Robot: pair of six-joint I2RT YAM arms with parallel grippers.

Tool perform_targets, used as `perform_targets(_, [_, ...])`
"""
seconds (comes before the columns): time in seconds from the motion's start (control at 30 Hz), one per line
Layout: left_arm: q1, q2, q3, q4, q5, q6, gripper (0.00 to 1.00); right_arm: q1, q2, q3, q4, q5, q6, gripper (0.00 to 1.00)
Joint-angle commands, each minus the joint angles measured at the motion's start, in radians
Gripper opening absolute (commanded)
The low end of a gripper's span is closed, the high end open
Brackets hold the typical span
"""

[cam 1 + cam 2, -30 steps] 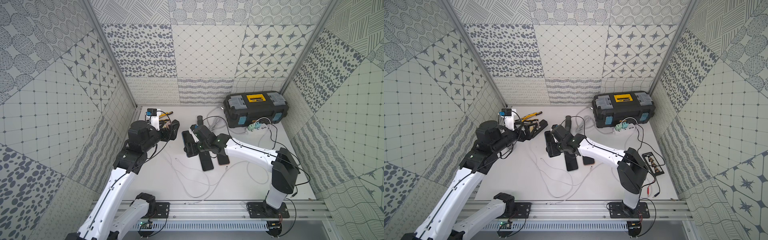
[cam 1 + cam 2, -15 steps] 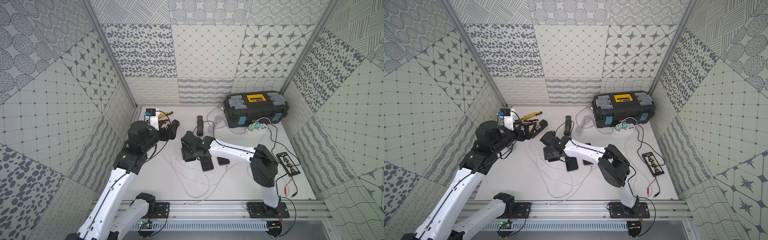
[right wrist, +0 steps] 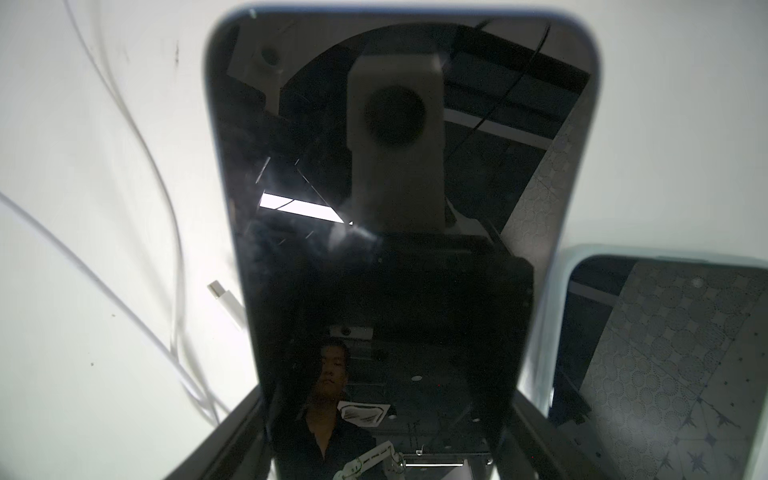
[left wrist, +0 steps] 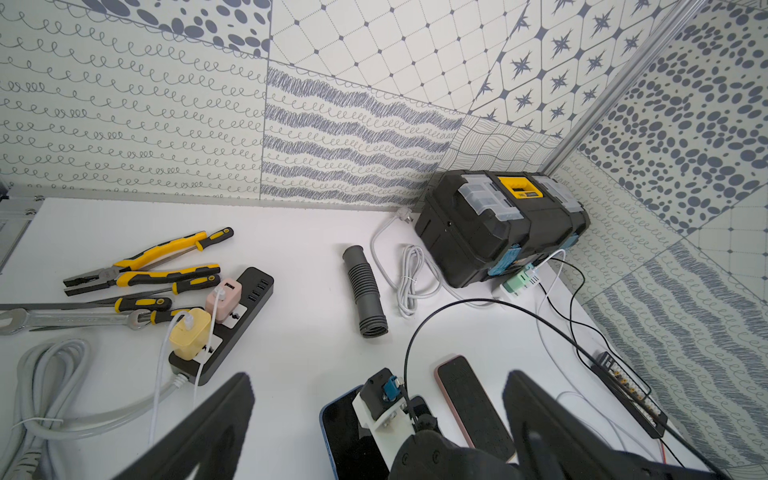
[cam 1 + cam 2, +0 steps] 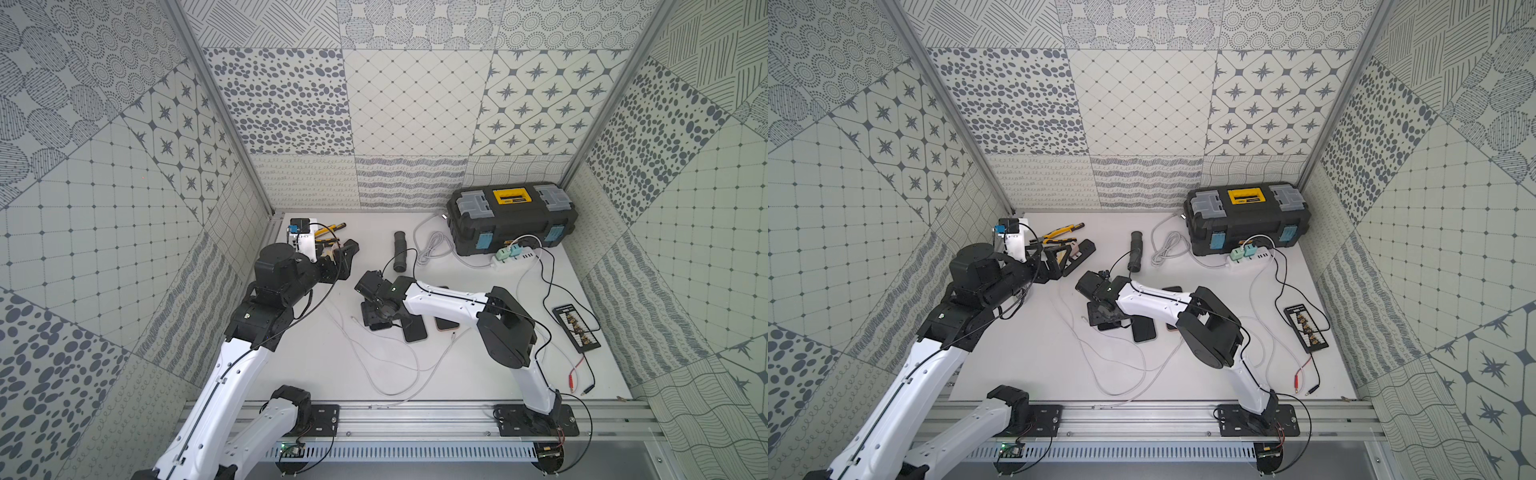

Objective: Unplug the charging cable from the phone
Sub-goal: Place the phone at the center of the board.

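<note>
Straddles glossy black blue-edged phone with right tool, grip unclear; holds left tool wide open. Risks skidding it onto thin white cables if squeezed off-centre.

Top views bright, even, soft shadows on table. Right wrist dim, close, blurry; phone screen mirrors a light strip.

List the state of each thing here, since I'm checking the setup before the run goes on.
phone: face up, screen dark.
cable connector: lying loose beside the phone, unplugged.
left gripper: open, empty.
right gripper: jaws straddle the phone; grip unclear.
toolbox: lid closed.
black power strip: pink charger and yellow charger plugged in.
</note>
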State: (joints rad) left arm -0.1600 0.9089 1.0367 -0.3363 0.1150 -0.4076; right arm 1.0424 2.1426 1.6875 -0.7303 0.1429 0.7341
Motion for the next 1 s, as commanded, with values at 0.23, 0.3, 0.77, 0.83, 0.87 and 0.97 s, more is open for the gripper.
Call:
perform_targets(0.23, [0.001, -0.01, -0.01, -0.001, -0.009, 0.023, 0.98, 0.004, 0.051, 0.04, 0.009, 0.012, 0.017, 0.5])
perform_targets(0.3, [0.001, -0.011, -0.013, -0.001, -0.008, 0.023, 0.98, 0.004, 0.056, 0.04, 0.008, 0.012, 0.02, 0.53])
perform_targets(0.77, [0.001, -0.013, -0.017, -0.002, -0.01, 0.023, 0.98, 0.0, 0.062, 0.04, 0.007, 0.024, 0.025, 0.67])
perform_targets(0.83, [0.001, -0.014, -0.018, -0.002, -0.012, 0.023, 0.98, -0.002, 0.059, 0.041, 0.007, 0.026, 0.025, 0.7])
perform_targets(0.87, [0.001, -0.015, -0.019, -0.001, -0.013, 0.024, 0.98, -0.003, 0.059, 0.041, 0.008, 0.025, 0.023, 0.71])
perform_targets(0.97, [0.0, -0.016, -0.02, -0.001, -0.015, 0.024, 0.98, -0.006, 0.057, 0.041, 0.009, 0.022, 0.021, 0.75])
